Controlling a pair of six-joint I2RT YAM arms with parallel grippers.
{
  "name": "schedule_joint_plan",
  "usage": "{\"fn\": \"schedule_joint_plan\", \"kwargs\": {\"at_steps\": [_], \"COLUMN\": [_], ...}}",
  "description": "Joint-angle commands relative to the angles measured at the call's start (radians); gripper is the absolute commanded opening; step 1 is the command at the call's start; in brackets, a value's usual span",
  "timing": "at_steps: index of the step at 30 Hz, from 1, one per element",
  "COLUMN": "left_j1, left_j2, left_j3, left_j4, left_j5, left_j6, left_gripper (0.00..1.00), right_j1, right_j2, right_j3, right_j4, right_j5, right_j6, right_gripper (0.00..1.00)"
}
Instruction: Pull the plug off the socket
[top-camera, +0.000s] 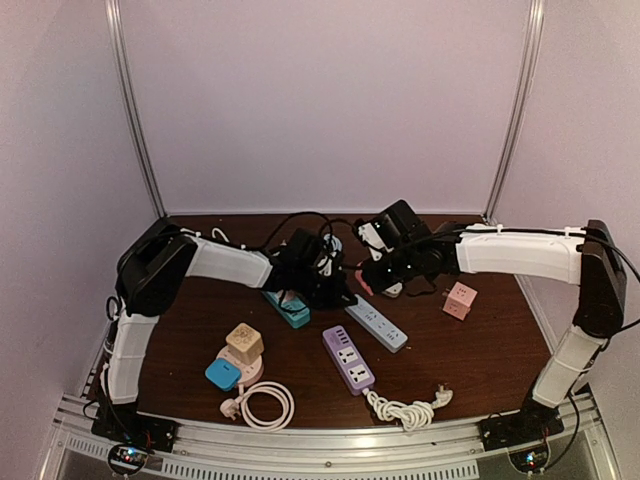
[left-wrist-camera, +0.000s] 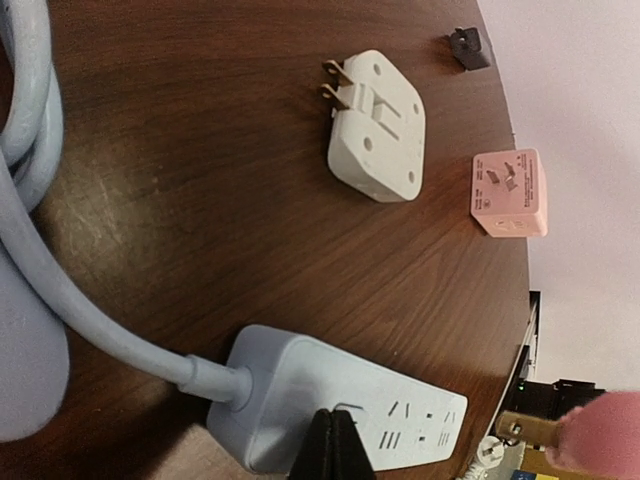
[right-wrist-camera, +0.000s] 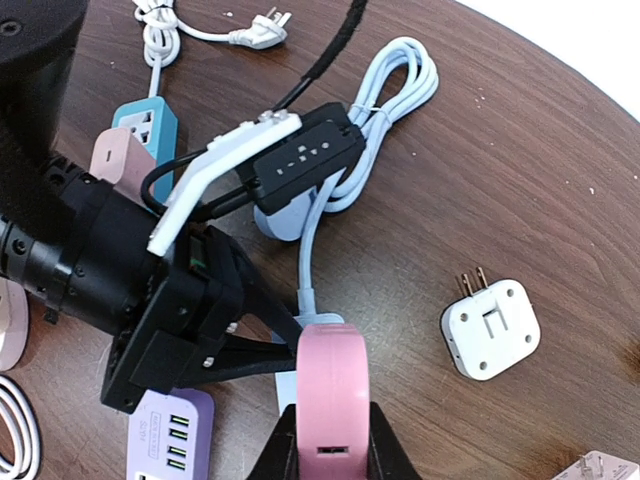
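**Right gripper** (right-wrist-camera: 333, 447): fingers clamped on either side of the pink plug (right-wrist-camera: 333, 385), one pad on each flank. The plug stands upright between them, and its top rises beyond the fingertips.

**Left gripper** (left-wrist-camera: 333, 452): fingers drawn together with no gap and nothing between them. Their tips rest on the top face of the pale blue strip (left-wrist-camera: 300, 385), at its near edge and just short of the socket holes.

**Plug relative to the left fingers:** in the left wrist view the plug (left-wrist-camera: 603, 436) sits to their right, past the strip's end. One brass prong (left-wrist-camera: 528, 428) is bare and points back toward the strip. Its tip is just beside the strip's end and sits in no socket.

**Other items:** the strip's cord (left-wrist-camera: 80, 310) runs off left of the left fingers. A white adapter (left-wrist-camera: 375, 125) and a pink cube (left-wrist-camera: 510, 193) lie beyond them, well apart from the strip.
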Motion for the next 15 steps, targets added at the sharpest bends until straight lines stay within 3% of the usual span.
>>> {"fn": "schedule_joint_plan", "kwargs": {"at_steps": [1, 8, 15], "left_j1": [-0.009, -0.009, -0.009], "left_j2": [0.029, -0.04, -0.192], "left_j3": [0.03, 0.187, 0.158], "left_j4": [-0.246, -0.316, -0.323], "left_j5": [-0.07, -0.076, -0.107], "left_j6": [0.062, 0.112, 0.168], "left_gripper": [0.02, 0.09, 0.14], "right_j1": [-0.055, -0.15, -0.235], "right_j2": [-0.032, -0.029, 0.025], "right_j3": [0.015, 0.023, 0.072], "right_j4": [-0.009, 0.043, 0.132], "right_j5": [0.03, -0.074, -0.178], "right_j6": [0.041, 0.115, 0.177], "right_gripper": [0.06, 0.08, 0.1]}}
